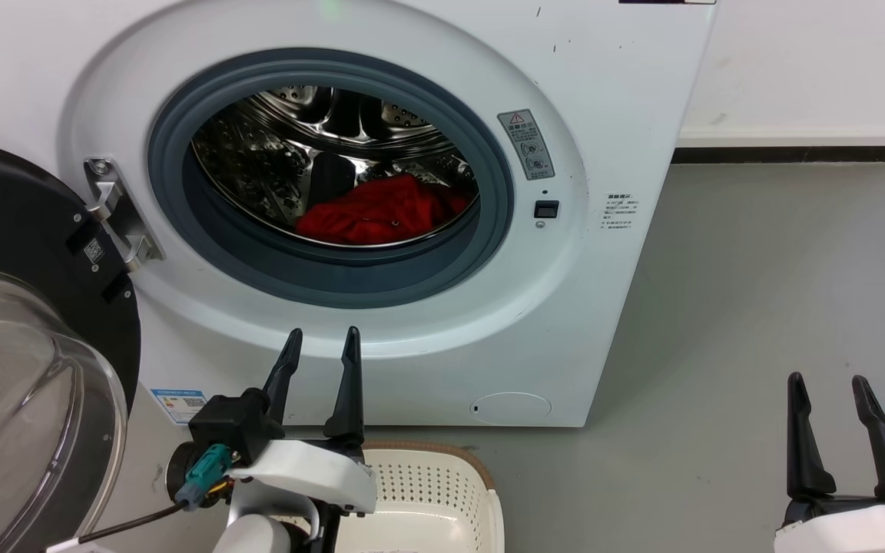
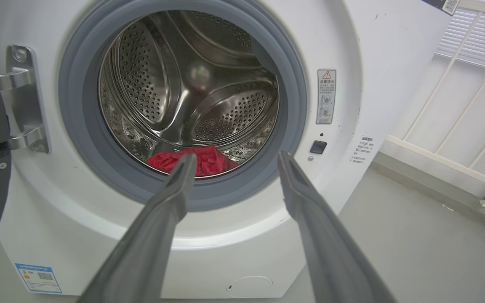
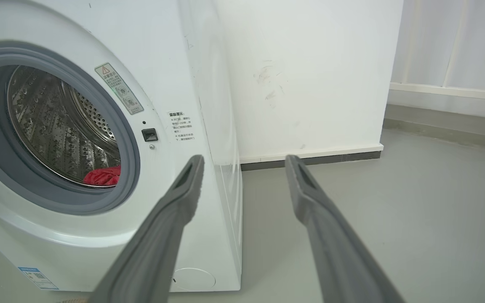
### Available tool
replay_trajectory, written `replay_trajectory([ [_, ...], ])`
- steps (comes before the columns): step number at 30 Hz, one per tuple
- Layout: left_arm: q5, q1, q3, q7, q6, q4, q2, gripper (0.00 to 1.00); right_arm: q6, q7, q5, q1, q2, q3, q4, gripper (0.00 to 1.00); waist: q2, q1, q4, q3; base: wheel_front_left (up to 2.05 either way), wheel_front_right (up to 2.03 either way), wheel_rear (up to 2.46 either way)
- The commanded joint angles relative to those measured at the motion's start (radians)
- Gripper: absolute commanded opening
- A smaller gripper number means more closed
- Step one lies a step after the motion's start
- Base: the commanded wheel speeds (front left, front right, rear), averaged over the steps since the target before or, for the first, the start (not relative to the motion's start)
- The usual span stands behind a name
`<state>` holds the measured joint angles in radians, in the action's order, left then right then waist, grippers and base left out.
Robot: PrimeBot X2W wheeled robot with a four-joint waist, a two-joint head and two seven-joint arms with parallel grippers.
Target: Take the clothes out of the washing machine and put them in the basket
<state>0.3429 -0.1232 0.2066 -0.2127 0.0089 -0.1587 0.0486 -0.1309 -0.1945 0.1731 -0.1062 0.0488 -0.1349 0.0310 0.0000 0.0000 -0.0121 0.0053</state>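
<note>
Clothes (image 1: 381,211) lying red low in the drum (image 1: 273,153), centre frame, inside the washing machine (image 1: 627,115). Left gripper (image 1: 322,338) below the grey ring (image 1: 350,280), fingers apart, empty; right gripper (image 1: 829,382) at lower right, likewise apart. Best to reach in over that ring and pinch a thick fold, basket (image 1: 481,480) waiting bottom centre.

Bright even light, sharp, wrist-view edge distortion

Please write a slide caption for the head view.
Open left gripper faces the washing machine, red clothes in its drum, basket below.
</note>
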Motion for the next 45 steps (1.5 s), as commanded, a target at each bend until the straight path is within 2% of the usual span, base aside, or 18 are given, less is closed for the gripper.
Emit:
replay_trajectory([
  [1, -0.027, -0.015, 0.004, -0.008, 0.006, 0.002, 0.002, 1.00, 0.000, -0.010, -0.027, -0.008, 0.003, -0.003, 0.013, 1.00, 0.0000, 0.0000, 0.000, 0.000, 0.00, 0.00, 0.00],
  [27, -0.200, -0.019, 0.036, -0.055, 0.039, -0.016, 0.003, 1.00, 0.000, -0.030, -0.207, -0.027, 0.002, -0.020, 0.009, 1.00, 0.0000, 0.0000, 0.001, 0.002, 0.00, 0.00, 0.00],
  [45, -0.183, -0.024, 0.035, -0.053, 0.047, -0.034, 0.003, 1.00, 0.000, -0.034, -0.183, -0.014, 0.002, -0.025, -0.015, 1.00, 0.0000, 0.0000, 0.006, 0.010, 0.00, 0.00, 0.00],
])
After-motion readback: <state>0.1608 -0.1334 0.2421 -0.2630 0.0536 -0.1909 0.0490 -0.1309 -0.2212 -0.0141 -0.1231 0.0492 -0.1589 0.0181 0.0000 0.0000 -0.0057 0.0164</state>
